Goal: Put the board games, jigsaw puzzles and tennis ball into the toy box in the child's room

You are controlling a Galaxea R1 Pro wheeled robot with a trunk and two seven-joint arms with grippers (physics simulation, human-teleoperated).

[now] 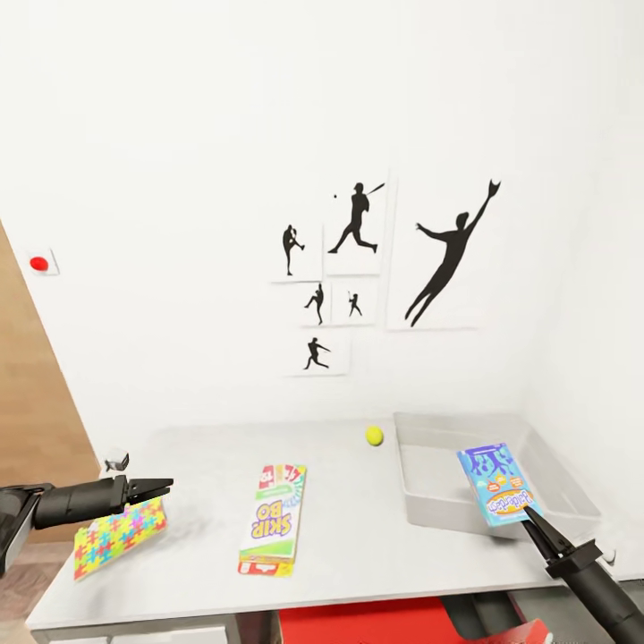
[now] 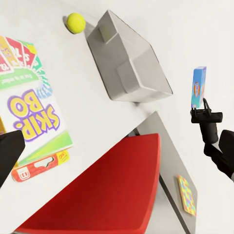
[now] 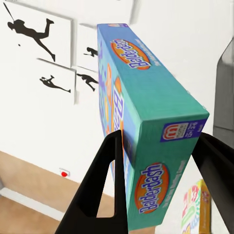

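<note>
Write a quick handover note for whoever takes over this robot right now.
Right pincer: shut on the light-blue board game, held over the toy box.
Left pincer: open, above a jigsaw puzzle at the table edge.
On the table: Skip-Bo game, tennis ball.
Toy box looks empty.
Left: drop the held game in, then the rest.

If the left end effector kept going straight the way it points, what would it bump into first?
Probably the Skip-Bo box. The left end effector points rightward just over the jigsaw puzzle, though its height above the table is unclear.
</note>
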